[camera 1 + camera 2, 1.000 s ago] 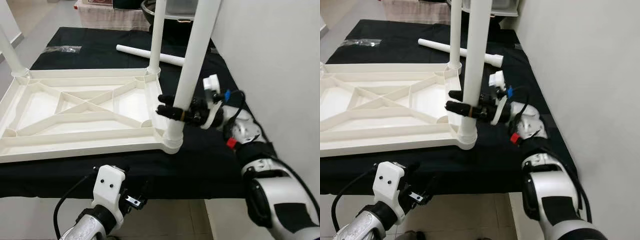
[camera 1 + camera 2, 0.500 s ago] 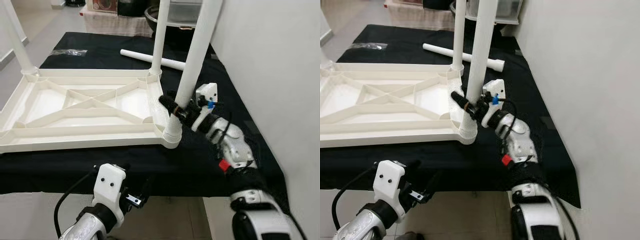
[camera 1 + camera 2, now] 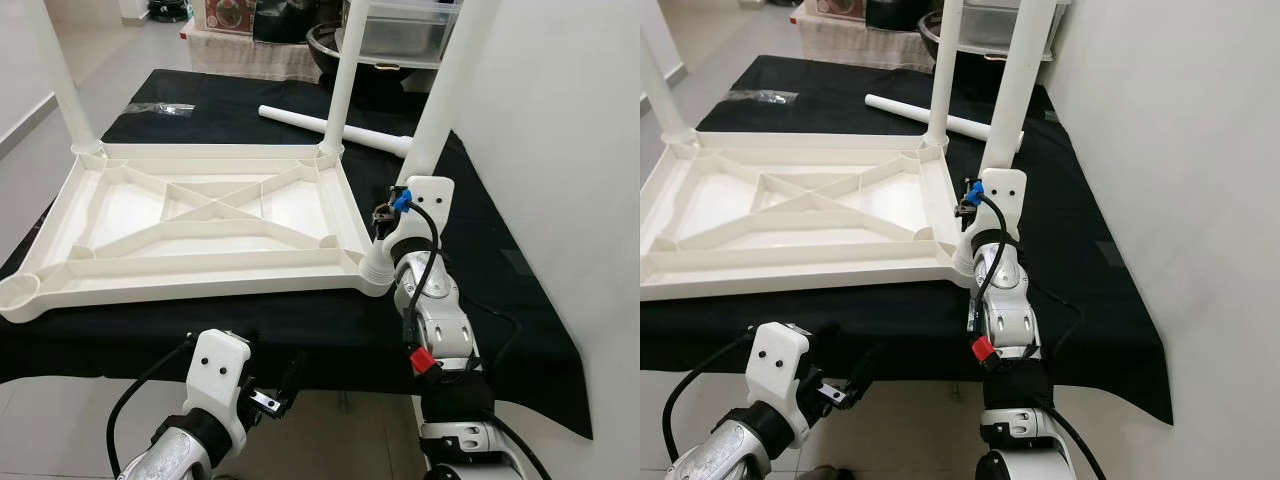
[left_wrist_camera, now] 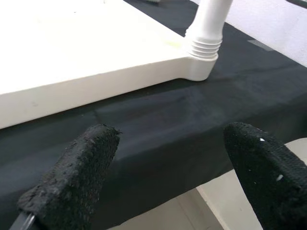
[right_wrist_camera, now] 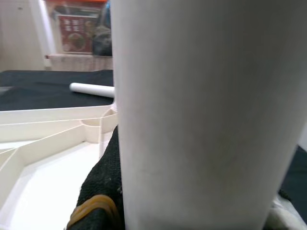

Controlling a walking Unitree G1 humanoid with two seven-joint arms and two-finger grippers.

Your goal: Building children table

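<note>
Upside-down white tabletop (image 3: 200, 225) lying flat on the black-covered worktop (image 3: 490, 270), ribbed underside up. Three legs standing in corner sockets: near-right leg (image 3: 425, 150) at about 4 o'clock of the tabletop, far-right leg (image 3: 340, 90) at 1 o'clock, far-left leg (image 3: 62, 85) at 11 o'clock; all three cut off by the top edge. Near-left corner socket (image 3: 18, 293) at 8 o'clock without a leg. Fourth leg (image 3: 330, 124) lying loose on the cloth beyond the far edge, partly hidden behind the upright ones. Small clear bag (image 3: 163, 107) at the far-left of the worktop, contents too small to make out.

Right claw (image 3: 383, 215) closed around the near-right leg just above its socket, black fingers mostly hidden behind the wrist camera block; from the right wrist view, leg pressed against one black pad (image 5: 103, 177), other finger out of sight behind the leg.

Left claw (image 4: 168, 177) hanging low in front of the worktop's near edge, holding nothing, fingers spread wide, with the near-right corner and threaded leg base seen beyond. Dark bowl and clear bin behind the worktop, cropped and unclear.
</note>
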